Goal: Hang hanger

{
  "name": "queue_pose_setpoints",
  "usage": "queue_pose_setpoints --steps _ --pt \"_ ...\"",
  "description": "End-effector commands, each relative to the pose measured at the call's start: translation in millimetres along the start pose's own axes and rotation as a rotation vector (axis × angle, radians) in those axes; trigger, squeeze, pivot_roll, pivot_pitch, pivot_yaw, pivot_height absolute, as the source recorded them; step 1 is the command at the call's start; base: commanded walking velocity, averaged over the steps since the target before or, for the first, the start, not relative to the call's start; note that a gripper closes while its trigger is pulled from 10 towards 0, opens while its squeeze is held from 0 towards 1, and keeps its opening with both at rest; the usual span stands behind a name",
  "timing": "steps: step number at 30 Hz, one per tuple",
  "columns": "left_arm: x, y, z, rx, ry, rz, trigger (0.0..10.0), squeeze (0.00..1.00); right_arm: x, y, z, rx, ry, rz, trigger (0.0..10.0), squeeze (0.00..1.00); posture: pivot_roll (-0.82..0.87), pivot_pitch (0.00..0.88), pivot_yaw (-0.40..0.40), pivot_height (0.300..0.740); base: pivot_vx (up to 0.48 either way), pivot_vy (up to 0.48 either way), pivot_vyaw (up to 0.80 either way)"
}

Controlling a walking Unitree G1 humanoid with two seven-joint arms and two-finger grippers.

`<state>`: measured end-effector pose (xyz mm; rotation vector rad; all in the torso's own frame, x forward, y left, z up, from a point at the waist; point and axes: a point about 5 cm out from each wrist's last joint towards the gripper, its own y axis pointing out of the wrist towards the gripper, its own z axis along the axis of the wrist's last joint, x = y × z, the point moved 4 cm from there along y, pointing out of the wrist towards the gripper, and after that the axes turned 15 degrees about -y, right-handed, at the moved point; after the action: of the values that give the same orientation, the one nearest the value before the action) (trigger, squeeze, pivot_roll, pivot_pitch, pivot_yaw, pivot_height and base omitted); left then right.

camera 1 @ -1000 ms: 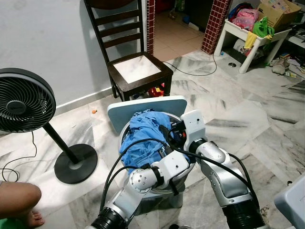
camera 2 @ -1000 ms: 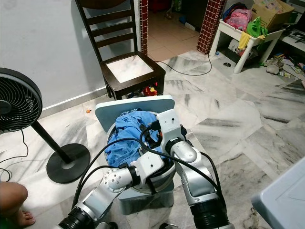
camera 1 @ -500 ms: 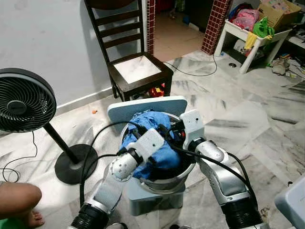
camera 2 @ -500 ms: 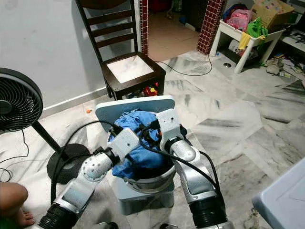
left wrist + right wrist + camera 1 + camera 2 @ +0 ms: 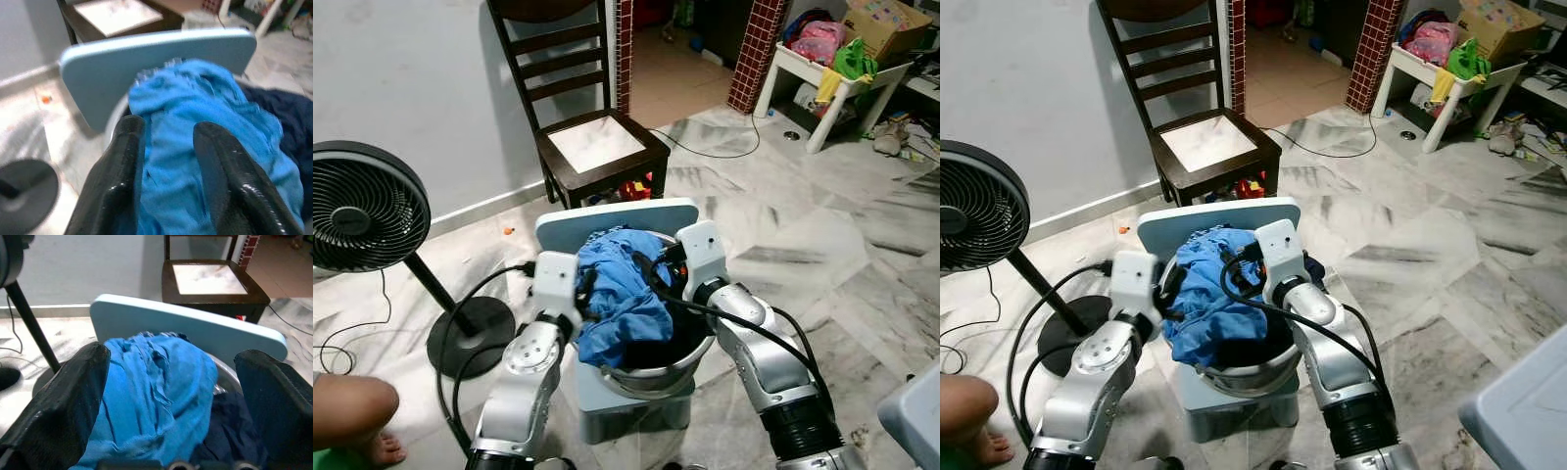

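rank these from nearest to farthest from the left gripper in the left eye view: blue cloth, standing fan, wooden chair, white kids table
From the left gripper:
1. Blue cloth, right at its tip, in the basin.
2. Standing fan, on the robot's left.
3. Wooden chair, ahead, behind the basin.
4. White kids table, far ahead on the right.

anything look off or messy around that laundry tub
The blue garment is heaped above the metal tub's rim and droops over its front edge; a pale blue board leans tilted behind it. Toys and clothes litter the floor by the white table. No hanger is visible.
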<state>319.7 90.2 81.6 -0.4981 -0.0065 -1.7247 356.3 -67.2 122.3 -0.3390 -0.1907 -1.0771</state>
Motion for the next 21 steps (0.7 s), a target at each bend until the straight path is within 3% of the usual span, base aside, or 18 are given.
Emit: queue_pose_setpoints --steps 1,4,12,13,14,15,16,17,18,19,21 --pt "46.7 2.9 -14.9 -0.050 -0.160 -0.071 10.0 1.00 0.2 2.1 3.3 0.009 -0.007 -0.004 10.0 0.00 0.07 0.062 0.007 0.740 0.000 0.000 0.00" --pt "54.3 7.3 -25.6 -0.134 -0.199 -0.083 10.0 1.00 -0.1 2.5 4.5 0.013 -0.011 -0.003 10.0 0.00 0.06 0.056 0.008 0.740 0.000 0.000 0.00" --pt "69.3 7.1 -37.7 -0.250 -0.287 -0.140 10.0 1.00 0.7 4.2 7.9 0.025 -0.021 -0.009 10.0 0.00 0.06 0.055 0.014 0.740 0.000 0.000 0.00" --pt "73.1 6.5 -36.1 -0.257 -0.297 -0.153 10.0 0.88 0.9 4.4 7.9 0.026 -0.021 -0.010 10.0 0.00 0.06 0.055 0.016 0.740 0.000 0.000 0.00" --pt "73.1 6.5 -36.1 -0.257 -0.297 -0.153 10.0 0.88 0.9 4.4 7.9 0.026 -0.021 -0.010 10.0 0.00 0.06 0.055 0.016 0.740 0.000 0.000 0.00" --pt "76.9 6.3 -33.2 -0.258 -0.295 -0.164 10.0 0.73 0.8 4.7 7.9 0.027 -0.021 -0.010 10.0 0.00 0.06 0.054 0.016 0.740 0.000 0.000 0.00" --pt "80.3 6.1 -29.3 -0.250 -0.281 -0.177 10.0 0.69 0.1 5.2 8.1 0.028 -0.021 -0.010 10.0 0.00 0.06 0.052 0.018 0.740 0.000 0.000 0.00" --pt "81.5 5.9 -25.7 -0.235 -0.259 -0.184 10.0 0.52 -0.7 5.8 8.4 0.030 -0.021 -0.009 10.0 0.00 0.06 0.051 0.018 0.740 0.000 0.000 0.00" --pt "81.8 6.1 -23.5 -0.226 -0.245 -0.187 10.0 0.52 -1.2 6.1 8.6 0.031 -0.021 -0.009 10.0 0.00 0.06 0.051 0.018 0.740 0.000 0.000 0.00" --pt "74.3 6.1 -17.0 -0.178 -0.203 -0.162 10.0 0.00 -1.6 7.0 9.6 0.034 -0.020 -0.008 10.0 0.00 0.06 0.049 0.019 0.740 0.000 0.000 0.00" --pt "68.7 5.9 -12.3 -0.146 -0.175 -0.143 10.0 0.00 -1.9 7.7 10.3 0.036 -0.019 -0.008 10.0 0.00 0.07 0.048 0.019 0.740 0.000 0.000 0.00"
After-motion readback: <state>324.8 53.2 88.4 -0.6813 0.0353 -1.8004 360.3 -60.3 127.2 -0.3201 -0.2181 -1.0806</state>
